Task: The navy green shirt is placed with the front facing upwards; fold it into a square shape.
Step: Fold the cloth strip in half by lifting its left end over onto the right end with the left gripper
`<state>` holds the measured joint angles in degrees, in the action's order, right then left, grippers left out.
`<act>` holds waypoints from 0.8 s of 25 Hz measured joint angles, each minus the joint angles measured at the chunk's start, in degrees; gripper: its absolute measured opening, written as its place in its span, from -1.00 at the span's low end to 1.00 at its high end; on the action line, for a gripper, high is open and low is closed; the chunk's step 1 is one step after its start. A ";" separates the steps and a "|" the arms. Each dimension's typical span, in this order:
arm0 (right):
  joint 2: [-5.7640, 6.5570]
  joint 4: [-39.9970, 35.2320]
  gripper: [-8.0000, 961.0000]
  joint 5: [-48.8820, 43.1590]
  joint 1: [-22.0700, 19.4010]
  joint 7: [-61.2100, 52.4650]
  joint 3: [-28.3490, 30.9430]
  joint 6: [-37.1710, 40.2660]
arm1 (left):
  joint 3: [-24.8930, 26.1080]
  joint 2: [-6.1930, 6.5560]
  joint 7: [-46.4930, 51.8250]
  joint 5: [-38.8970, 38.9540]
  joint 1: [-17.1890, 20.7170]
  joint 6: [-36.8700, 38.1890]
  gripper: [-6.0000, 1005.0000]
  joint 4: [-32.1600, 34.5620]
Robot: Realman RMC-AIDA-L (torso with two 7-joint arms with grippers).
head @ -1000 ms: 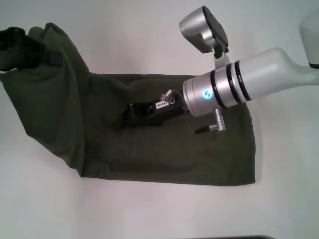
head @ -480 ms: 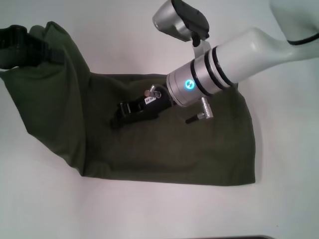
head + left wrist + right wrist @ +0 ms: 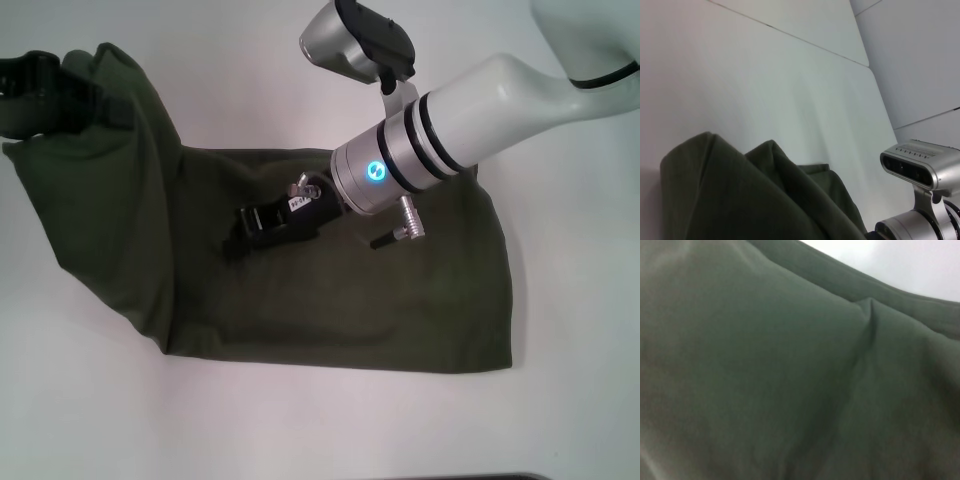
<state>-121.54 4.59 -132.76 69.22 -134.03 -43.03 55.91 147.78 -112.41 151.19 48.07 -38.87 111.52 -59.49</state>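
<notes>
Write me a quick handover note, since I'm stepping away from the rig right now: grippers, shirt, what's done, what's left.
Left gripper: at the far left corner of the navy green shirt, holding a bunched end of the cloth raised off the white table.
Right gripper: low over the middle of the shirt, fingers pointing left, at or on the fabric; they are shut.
Shirt: already folded into a long band across the table, no lettering showing, left end lifted and rumpled.
Done: lengthwise folding.
Left: probably bring the raised left end over onto the band to make a square, then flatten.
</notes>
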 joint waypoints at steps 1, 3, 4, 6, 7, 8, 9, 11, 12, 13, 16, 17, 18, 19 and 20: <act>0.00 0.15 -0.95 -0.39 0.12 -0.32 0.01 -0.55 | 0.01 -0.10 -0.04 0.00 -0.05 0.06 -0.88 -0.04; 0.00 0.43 -0.95 -1.42 0.25 -1.02 0.23 -1.62 | 0.02 -0.28 -0.14 0.01 -0.27 0.23 -0.88 -0.10; 0.00 0.45 -0.95 -1.73 0.21 -1.21 0.43 -1.87 | 0.01 -0.39 -0.15 0.01 -0.40 0.28 -0.88 -0.12; 0.00 0.47 -0.95 -1.92 0.00 -1.28 0.62 -2.18 | -0.06 -0.69 -0.19 0.01 -0.75 0.40 -0.88 -0.17; 0.00 0.48 -0.95 -1.94 -0.09 -1.28 0.66 -2.34 | -0.07 -0.78 -0.20 0.04 -0.83 0.40 -0.88 -0.18; 0.00 0.49 -0.95 -1.94 -0.11 -1.29 0.68 -2.55 | -0.13 -0.88 -0.23 0.22 -0.91 0.40 -0.88 -0.21; 0.00 0.52 -0.95 -1.95 -0.11 -1.29 0.68 -2.70 | -0.19 -0.92 -0.24 0.47 -0.92 0.37 -0.88 -0.24; 0.00 0.55 -0.95 -1.96 -0.05 -1.33 0.62 -2.87 | -0.32 -0.96 -0.25 1.05 -0.96 0.27 -0.88 -0.26; 0.01 0.55 -0.95 -1.97 0.00 -1.37 0.57 -2.87 | -0.34 -0.96 -0.26 1.11 -0.99 0.25 -0.88 -0.26; 0.00 0.51 -0.95 -1.97 0.05 -1.47 0.48 -2.87 | -0.35 -0.96 -0.26 1.15 -1.04 0.23 -0.88 -0.27; 0.00 0.20 -0.95 -2.05 0.11 -2.05 0.11 -2.91 | -0.37 -1.00 -0.30 1.17 -1.22 0.20 -0.88 -0.28; 0.00 0.16 -0.95 -2.20 0.11 -2.32 0.06 -2.92 | -0.38 -1.05 -0.33 1.18 -1.31 0.19 -0.88 -0.28; 0.01 0.14 -0.95 -2.40 0.11 -2.53 0.03 -2.92 | -0.38 -1.09 -0.37 1.19 -1.40 0.19 -0.88 -0.28; 0.02 0.11 -0.95 -2.60 0.11 -2.63 0.06 -2.87 | -0.39 -1.11 -0.42 1.20 -1.47 0.19 -0.88 -0.28; 0.13 0.04 -0.95 -2.66 0.01 -2.64 0.24 -2.42 | -0.39 -1.12 -0.44 1.22 -1.52 0.21 -0.88 -0.28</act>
<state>-121.41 4.63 -135.42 69.23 -136.67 -42.80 53.48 147.39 -113.53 150.75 49.30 -40.38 111.73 -59.77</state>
